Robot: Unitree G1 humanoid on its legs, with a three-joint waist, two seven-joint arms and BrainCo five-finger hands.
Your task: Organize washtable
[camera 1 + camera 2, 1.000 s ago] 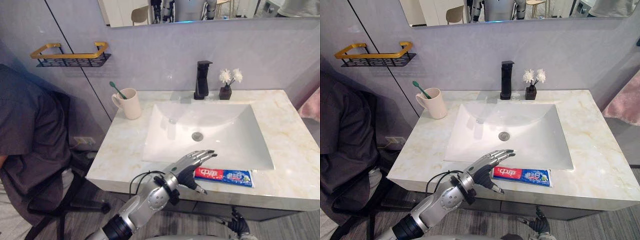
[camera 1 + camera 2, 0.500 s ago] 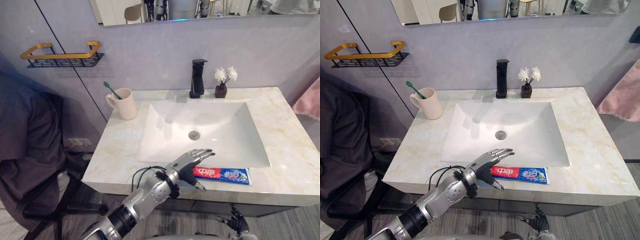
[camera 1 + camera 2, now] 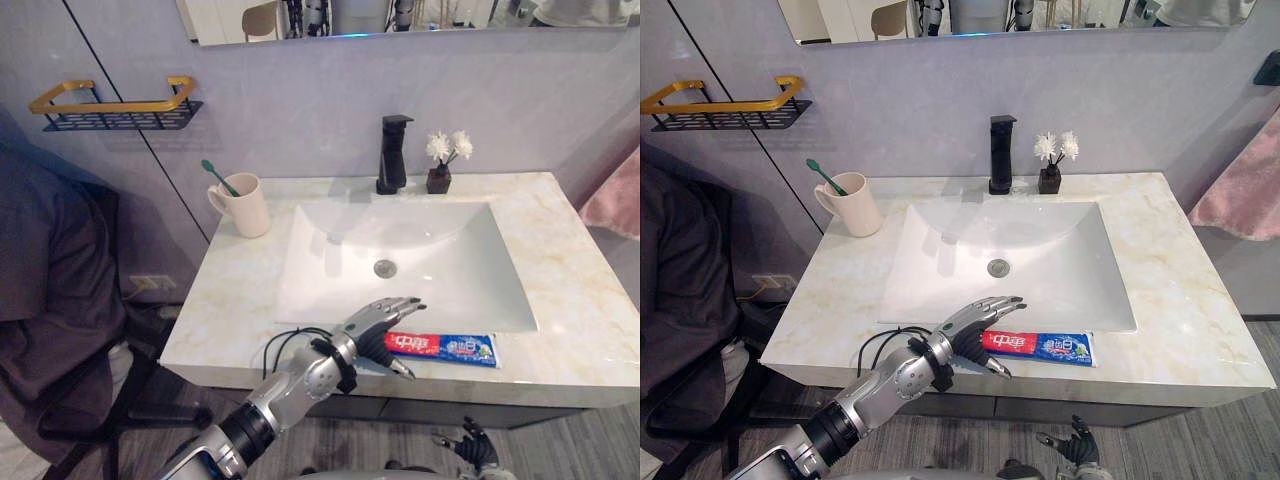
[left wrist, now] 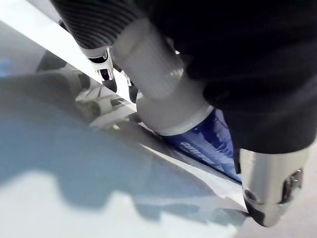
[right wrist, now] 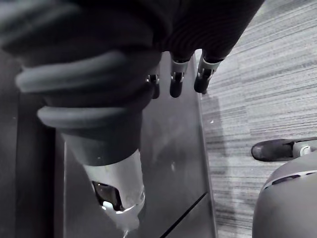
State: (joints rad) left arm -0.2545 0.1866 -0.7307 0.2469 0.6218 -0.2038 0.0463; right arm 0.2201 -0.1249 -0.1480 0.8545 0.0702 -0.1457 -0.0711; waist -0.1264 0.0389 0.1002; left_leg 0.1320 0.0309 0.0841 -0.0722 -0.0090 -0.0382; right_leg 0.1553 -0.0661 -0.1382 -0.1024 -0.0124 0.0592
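step: approach to a grasp on the toothpaste tube (image 3: 447, 347), by the look of it; tube not yet lifted.
toothpaste tube: flat on the countertop (image 3: 235, 300), along the front edge, just in front of the sink basin (image 3: 400, 250), red end towards the robot's left.
left hand (image 3: 368, 332): spread open at the tube's red end, fingers stretched out on the basin side, thumb on the front-edge side, tube end lying between; not closed round anything.
right hand (image 5: 176, 84): hanging low in front of the cabinet, below the countertop, fingers relaxed, holding nothing.
next move: probably a closing of thumb and fingers across the soft, flat tube, then a lift; care needed so close to the edge, to avoid a nudge off the front.
surface: pale marble with tan veins; cream mug (image 3: 247, 206) with a green toothbrush (image 3: 220, 178) at back left; black faucet (image 3: 390, 153) and small vase (image 3: 443, 162) of white flowers behind the basin.
room: grey wall, mirror (image 3: 400, 15) above, gold and black wall shelf (image 3: 115, 105) at left, dark cloth (image 3: 50, 290) beneath it, pink towel (image 3: 615, 190) at right.
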